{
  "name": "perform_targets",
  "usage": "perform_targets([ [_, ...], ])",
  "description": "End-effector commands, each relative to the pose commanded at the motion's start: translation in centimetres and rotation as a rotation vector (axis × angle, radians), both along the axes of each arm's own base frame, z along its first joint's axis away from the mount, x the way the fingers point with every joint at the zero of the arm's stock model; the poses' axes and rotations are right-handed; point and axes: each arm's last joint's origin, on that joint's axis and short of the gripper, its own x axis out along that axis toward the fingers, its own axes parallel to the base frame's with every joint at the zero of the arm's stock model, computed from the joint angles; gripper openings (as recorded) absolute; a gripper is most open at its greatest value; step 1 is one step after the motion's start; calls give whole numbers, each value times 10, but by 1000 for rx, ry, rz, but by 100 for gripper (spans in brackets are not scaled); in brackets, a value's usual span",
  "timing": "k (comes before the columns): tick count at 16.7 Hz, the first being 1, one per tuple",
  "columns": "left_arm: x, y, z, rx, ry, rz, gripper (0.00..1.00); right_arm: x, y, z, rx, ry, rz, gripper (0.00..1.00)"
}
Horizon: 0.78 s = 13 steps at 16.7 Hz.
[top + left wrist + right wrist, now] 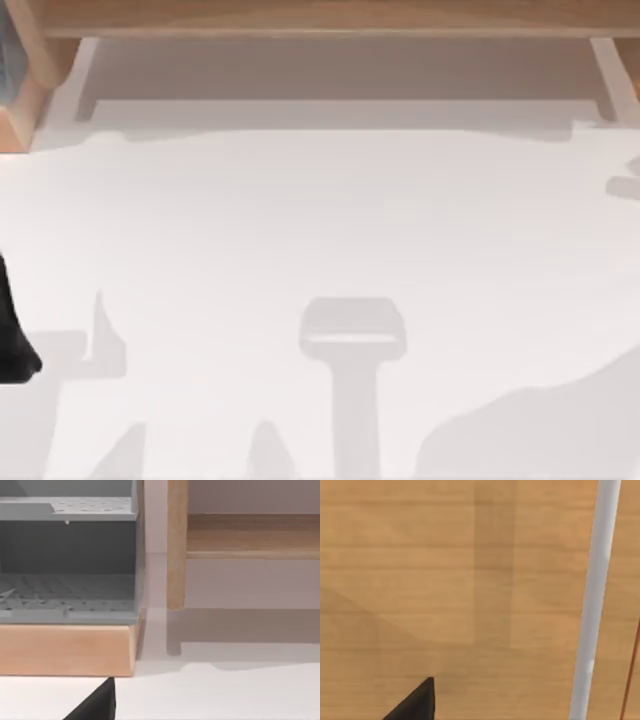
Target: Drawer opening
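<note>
A wooden drawer front (455, 580) is seen close up in the right wrist view, crossed by a pale bar that is probably the handle (595, 600); the right gripper (415, 702) is shown there as no more than a dark tip beside the wood, so how far its fingers are parted, and whether anything is held, cannot be told. The left arm (12, 335) is parked at the left edge of the white table (320, 230) in the top view, and its gripper (92, 705) is likewise cut down to a dark wedge in the left wrist view, its state unreadable. A grey perforated shelf unit (67, 565) on a wooden base (65, 650) and a wooden post (176, 545) are faced by that camera. The wooden furniture (320, 15) is cropped by the far edge of the top view. From here a grasp could be missed or could slip off the bar if the closing is made off-centre, and the front panel could be struck, since the gap between fingers and handle is hidden
</note>
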Motion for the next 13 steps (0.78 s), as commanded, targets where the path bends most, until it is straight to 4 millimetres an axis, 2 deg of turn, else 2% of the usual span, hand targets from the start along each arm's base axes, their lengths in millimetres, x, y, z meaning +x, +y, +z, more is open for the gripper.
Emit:
perform_targets([
  [3,0,0,0,0,0,0,100,0,0,0,0,0,0,100],
  [13,0,0,0,0,0,0,100,0,0,0,0,0,0,25],
])
